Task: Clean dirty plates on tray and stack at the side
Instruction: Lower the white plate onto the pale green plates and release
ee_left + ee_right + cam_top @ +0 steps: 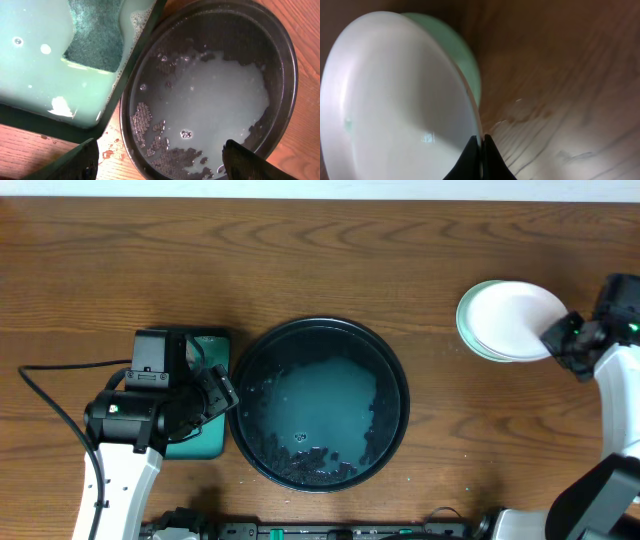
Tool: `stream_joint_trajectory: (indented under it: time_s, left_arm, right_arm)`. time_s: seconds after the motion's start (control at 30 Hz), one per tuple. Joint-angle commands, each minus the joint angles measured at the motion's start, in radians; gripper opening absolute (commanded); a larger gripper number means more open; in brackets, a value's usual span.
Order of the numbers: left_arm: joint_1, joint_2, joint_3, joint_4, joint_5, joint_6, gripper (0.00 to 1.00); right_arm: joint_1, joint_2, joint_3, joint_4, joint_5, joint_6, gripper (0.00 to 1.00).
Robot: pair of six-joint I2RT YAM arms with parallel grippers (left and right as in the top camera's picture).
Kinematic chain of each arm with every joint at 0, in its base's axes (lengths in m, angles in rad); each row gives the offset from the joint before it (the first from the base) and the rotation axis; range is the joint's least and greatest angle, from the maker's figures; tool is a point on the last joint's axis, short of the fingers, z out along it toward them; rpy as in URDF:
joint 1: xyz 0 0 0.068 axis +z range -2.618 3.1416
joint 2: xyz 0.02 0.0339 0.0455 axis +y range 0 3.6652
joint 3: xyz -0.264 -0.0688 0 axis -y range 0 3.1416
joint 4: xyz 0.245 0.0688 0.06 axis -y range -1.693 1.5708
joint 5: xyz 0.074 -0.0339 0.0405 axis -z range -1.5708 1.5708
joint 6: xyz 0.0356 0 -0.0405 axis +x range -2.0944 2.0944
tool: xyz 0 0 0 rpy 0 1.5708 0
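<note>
My right gripper (pixel 481 150) pinches the stiff, light, likely slippery white plate (pixel 515 318) by its thin rim at the plate's four o'clock, above the green plates (pixel 462 60), while my left gripper (pixel 160 160) hangs wide open and empty at the black tray's (pixel 395 370) nine o'clock.

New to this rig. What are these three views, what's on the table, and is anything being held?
Two robot arms sit at a wooden table, each ending in a two-finger gripper.

The overhead view looks straight down. In the middle is the tray, a round black pan holding cloudy, foamy water and no plates. To its left, partly under the left arm, is a rectangular teal tray. At the right are the plates, white held above mint-green.

The left wrist view comes from a camera on the left arm: its left gripper is open and empty above the pan's edge. It also shows a green sponge lying in the teal tray's soapy water.

The right wrist view shows the right gripper shut on the white plate's rim.
</note>
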Motion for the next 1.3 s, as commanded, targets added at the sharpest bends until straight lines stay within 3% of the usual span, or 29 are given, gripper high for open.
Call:
stream_joint_trajectory:
  time_s: [0.0,0.37,0.57,0.77,0.97,1.13,1.27]
  left_arm:
    - [0.002,0.002,-0.016,0.005,-0.003,0.013,0.79]
    - [0.002,0.002,-0.016,0.008,-0.003,0.013,0.79]
    - [0.002,0.002,-0.016,0.008,-0.003,0.013,0.79]
    - [0.002,0.002,-0.016,0.008,-0.003,0.013,0.79]
    - [0.002,0.002,-0.016,0.010,-0.003,0.013,0.79]
    - [0.003,0.002,-0.016,0.012,-0.006,0.014,0.79]
    - [0.003,0.000,-0.014,0.040,-0.102,0.108,0.79]
  right_arm:
    - [-0.028,0.040,-0.006,0.033,-0.034,-0.027,0.01]
    - [-0.029,0.196,-0.006,0.198,-0.132,-0.056,0.01]
    - [-0.029,0.227,-0.006,0.201,-0.133,-0.057,0.12]
    - [-0.028,0.227,-0.005,0.214,-0.192,-0.086,0.06]
    - [-0.002,0.212,0.010,0.216,-0.351,-0.227,0.14]
    - [0.077,0.139,0.024,0.208,-0.356,-0.360,0.20]
    - [0.155,0.034,0.024,0.224,-0.356,-0.422,0.25]
